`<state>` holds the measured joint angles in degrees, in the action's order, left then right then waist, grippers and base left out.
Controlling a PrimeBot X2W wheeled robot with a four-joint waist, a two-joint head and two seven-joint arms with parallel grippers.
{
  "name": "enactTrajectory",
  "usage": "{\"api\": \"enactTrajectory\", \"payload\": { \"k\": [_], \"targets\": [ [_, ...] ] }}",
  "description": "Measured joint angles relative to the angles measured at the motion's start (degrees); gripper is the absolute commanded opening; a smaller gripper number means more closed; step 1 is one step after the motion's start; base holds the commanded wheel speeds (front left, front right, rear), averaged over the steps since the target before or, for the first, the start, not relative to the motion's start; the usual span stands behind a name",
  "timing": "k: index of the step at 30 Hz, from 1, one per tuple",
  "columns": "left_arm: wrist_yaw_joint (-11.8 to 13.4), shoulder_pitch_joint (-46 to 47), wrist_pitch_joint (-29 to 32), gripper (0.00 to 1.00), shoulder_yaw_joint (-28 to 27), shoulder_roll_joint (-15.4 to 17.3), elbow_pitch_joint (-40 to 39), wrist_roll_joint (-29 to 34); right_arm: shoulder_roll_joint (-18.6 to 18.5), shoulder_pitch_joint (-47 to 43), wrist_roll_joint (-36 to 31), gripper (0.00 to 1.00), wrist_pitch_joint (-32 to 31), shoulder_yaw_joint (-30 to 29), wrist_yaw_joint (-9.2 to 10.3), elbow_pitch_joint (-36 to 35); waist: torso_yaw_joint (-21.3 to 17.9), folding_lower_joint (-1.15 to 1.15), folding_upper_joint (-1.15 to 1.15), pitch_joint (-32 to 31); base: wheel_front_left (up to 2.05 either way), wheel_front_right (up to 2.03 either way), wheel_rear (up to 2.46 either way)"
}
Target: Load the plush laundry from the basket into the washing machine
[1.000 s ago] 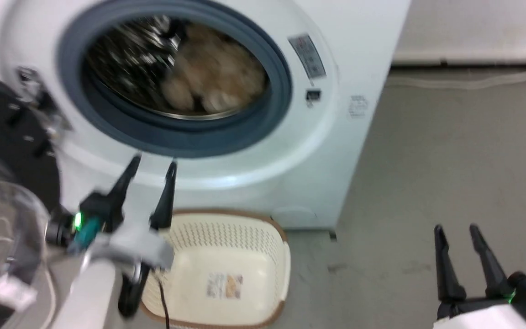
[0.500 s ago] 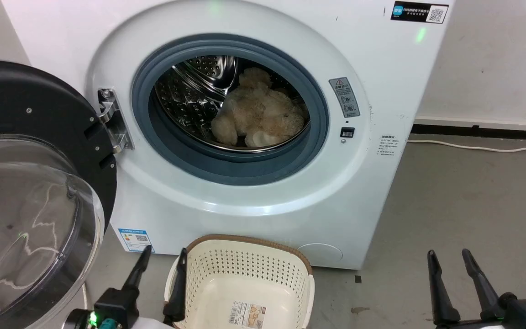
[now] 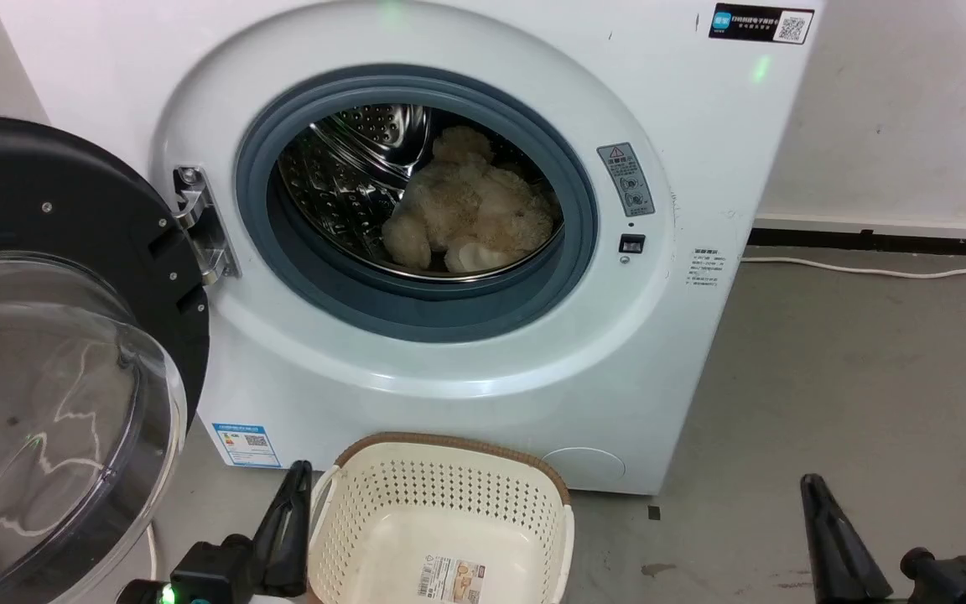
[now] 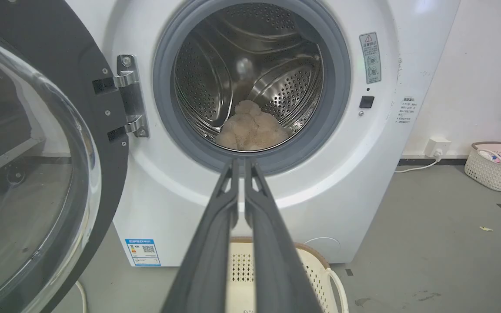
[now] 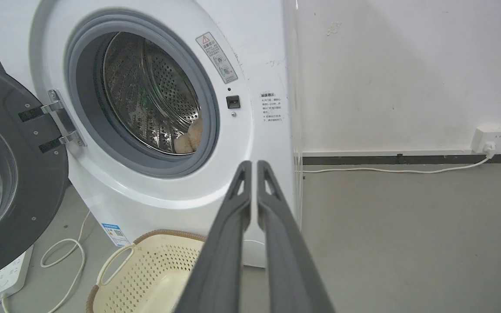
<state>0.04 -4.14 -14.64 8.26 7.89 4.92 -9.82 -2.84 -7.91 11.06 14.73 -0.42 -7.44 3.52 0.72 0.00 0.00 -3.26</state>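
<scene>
Inside the washing machine [image 3: 701, 168]: shaggy plush toy [image 3: 470, 214].
Soft, light; pinch a limb. Fingers of left gripper [image 4: 242, 165] and right gripper [image 5: 254, 167] pressed together.

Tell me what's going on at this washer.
The plush laundry lies in the drum of the washing machine, whose door hangs open. The basket on the floor in front has no laundry in it. The robot's left end effector and right end effector are both shut, holding nothing, pointing at the machine.
</scene>
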Motion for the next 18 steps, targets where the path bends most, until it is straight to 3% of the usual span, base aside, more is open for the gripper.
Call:
{"api": "enactTrajectory", "payload": {
  "k": [18],
  "targets": [
    [0.0, 0.1, 2.0, 0.0, -1.0, -0.5, -0.3, 0.9, 0.0, 0.3, -1.1, 0.0, -1.9, 0.0, 0.0, -0.3, -0.1, 0.0, 0.0, 0.5, 0.0, 0.0, 0.0]
  ]
}}
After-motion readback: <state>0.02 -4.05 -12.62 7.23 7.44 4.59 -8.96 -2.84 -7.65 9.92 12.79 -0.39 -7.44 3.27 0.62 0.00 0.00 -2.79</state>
